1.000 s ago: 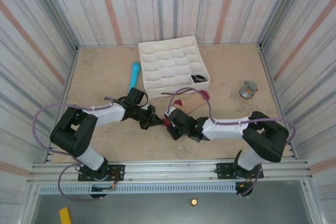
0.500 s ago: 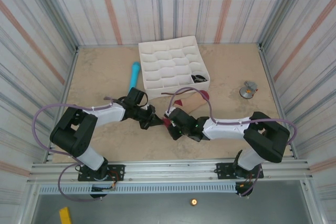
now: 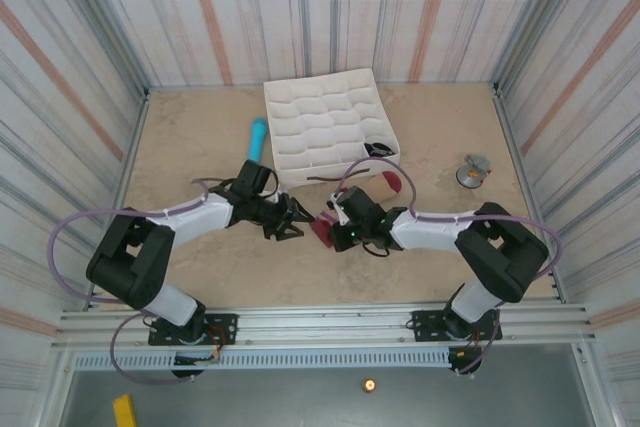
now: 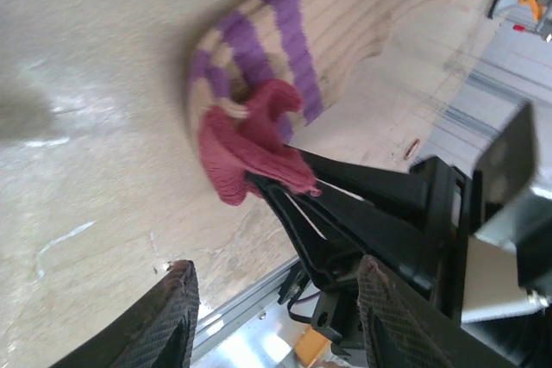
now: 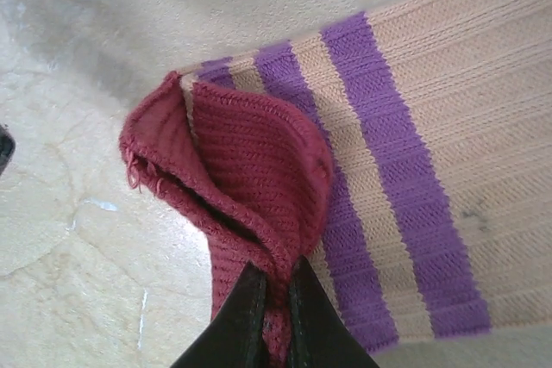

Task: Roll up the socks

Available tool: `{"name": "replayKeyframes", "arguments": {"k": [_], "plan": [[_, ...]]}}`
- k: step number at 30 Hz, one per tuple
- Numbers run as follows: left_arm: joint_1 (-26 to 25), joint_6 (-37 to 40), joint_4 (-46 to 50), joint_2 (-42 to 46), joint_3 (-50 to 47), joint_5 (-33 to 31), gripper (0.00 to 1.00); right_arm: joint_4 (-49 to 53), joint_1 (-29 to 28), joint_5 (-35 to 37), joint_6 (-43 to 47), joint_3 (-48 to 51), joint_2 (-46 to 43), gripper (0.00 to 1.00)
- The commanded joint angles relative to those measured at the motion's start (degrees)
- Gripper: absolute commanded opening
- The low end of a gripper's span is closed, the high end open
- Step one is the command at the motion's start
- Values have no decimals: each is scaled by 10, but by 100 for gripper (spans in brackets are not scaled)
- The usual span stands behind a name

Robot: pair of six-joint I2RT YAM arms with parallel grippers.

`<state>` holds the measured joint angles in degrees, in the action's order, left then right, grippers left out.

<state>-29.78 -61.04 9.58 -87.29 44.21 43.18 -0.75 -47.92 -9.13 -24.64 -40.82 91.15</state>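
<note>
The beige knitted sock (image 5: pixel 414 127) with purple stripes lay at mid-frame, hardly rolled yet. The right gripper (image 5: pixel 274 286) was pinched tight on its maroon edge. The left gripper (image 3: pixel 296 220) stood half open and empty.

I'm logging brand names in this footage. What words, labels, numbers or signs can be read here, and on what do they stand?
No text can be read.
The sock bears only purple stripes and maroon trim, no lettering.
The white divider tray and the blue cylinder are unmarked.
An orange tag on gear at the upper right of the left wrist view is too blurred to read.
</note>
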Motion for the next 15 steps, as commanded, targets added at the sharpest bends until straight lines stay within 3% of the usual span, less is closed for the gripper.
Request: {"name": "replayKeyframes", "arguments": {"k": [1, 15], "plan": [[-16, 71, 34, -8, 29, -21, 50, 19, 19, -55, -44, -8, 37, 0], [-29, 177, 77, -80, 60, -101, 40, 4, 82, -156, -114, -27, 90, 0]]}}
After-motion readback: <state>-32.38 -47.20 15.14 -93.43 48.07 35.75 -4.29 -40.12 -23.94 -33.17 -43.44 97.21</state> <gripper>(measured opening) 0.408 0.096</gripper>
